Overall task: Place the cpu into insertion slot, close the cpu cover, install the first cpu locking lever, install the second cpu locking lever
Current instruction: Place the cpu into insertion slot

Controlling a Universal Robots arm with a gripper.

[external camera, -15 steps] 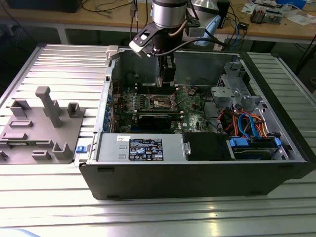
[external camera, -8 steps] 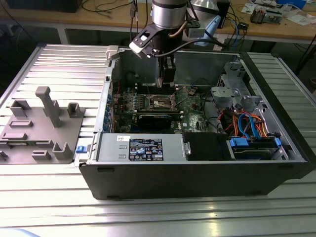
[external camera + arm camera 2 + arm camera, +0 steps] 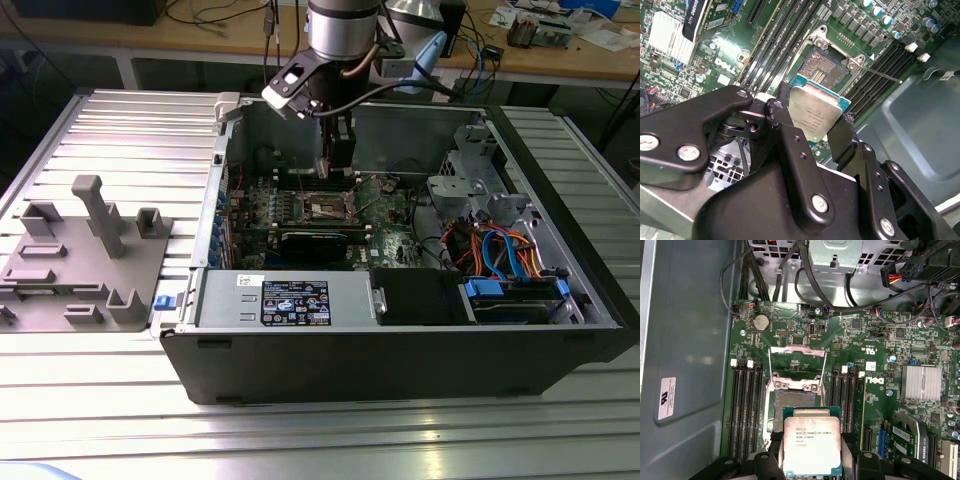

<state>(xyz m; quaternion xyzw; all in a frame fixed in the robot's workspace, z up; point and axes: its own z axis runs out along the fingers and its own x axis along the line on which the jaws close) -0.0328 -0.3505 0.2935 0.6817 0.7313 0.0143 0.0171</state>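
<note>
Well, from the exterior view's left, one grey fixture [image 3: 85, 250] sits beside the open case [image 3: 400, 370], and over the board [image 3: 390, 215] the gripper [image 3: 340, 165] is clamped on the one cpu [image 3: 812, 447] by two opposite edges. It hangs near the one slot [image 3: 795, 399], not yet in it, and the one cover [image 3: 797, 357] stands flipped open. I'd judge the cpu light, stiff, slick-topped and fragile underneath, so the edges are the safest hold.
</note>
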